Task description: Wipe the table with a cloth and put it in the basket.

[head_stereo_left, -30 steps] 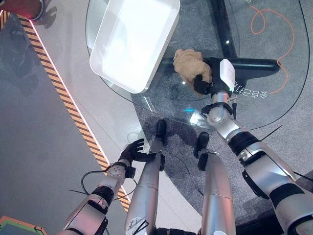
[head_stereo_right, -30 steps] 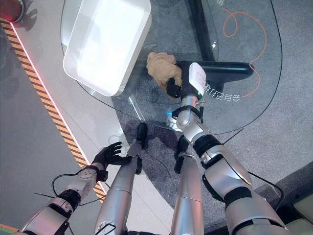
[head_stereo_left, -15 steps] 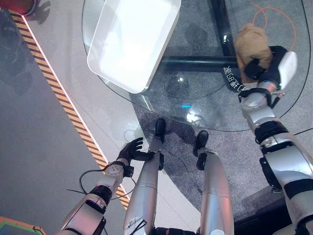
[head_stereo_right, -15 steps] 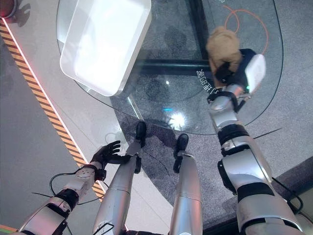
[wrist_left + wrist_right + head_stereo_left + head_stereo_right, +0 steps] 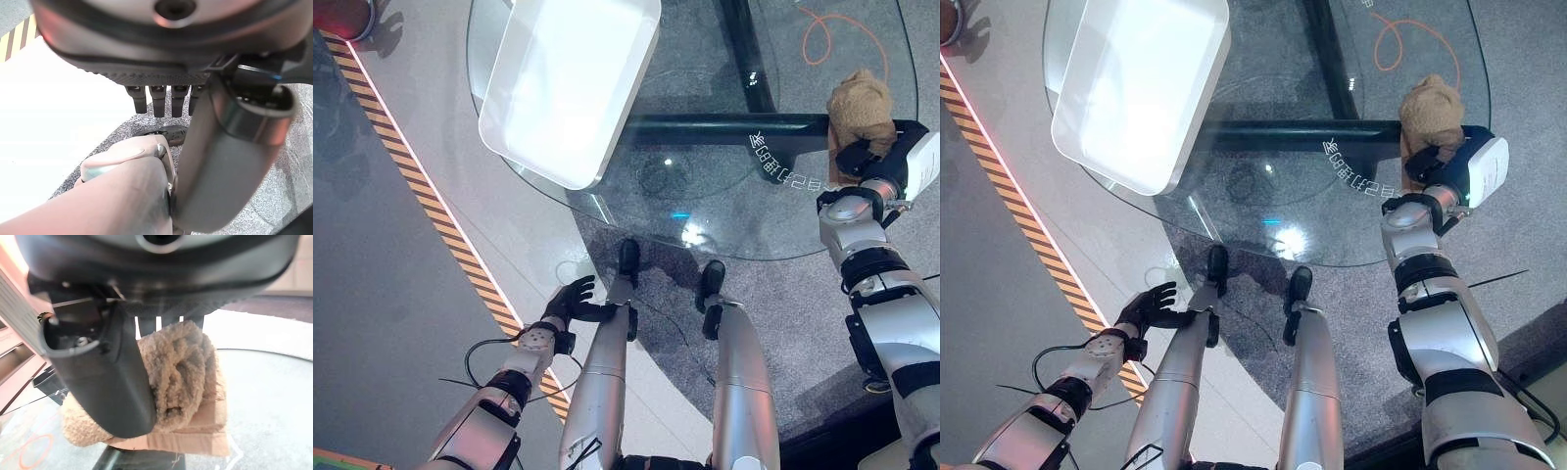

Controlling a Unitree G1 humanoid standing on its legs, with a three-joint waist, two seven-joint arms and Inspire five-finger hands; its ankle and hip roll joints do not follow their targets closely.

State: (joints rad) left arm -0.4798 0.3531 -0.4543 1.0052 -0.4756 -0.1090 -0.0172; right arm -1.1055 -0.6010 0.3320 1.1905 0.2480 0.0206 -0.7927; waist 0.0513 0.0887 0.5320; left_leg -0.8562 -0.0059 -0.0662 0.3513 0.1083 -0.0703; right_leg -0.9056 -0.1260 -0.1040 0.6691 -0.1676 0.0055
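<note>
The tan cloth [image 5: 860, 106] lay bunched on the round glass table [image 5: 705, 211], close to its right-hand edge, with the right hand [image 5: 867, 155] on it from the near side. In the right wrist view the thumb [image 5: 105, 382] curved round one side of the cloth [image 5: 183, 372] and fingers came over its top, so the hand was closed on the cloth and appeared to press it against the glass, though contact with the surface was hard to confirm. The white basket [image 5: 1136, 83] stood at the far left of the table, its near corner overhanging the rim, well apart from the cloth. Between them the glass lay open. An orange line was drawn on the glass, beyond the cloth. The left hand [image 5: 570, 302] hung low beside the table's near edge, off the glass, fingers loosely spread and holding nothing.
</note>
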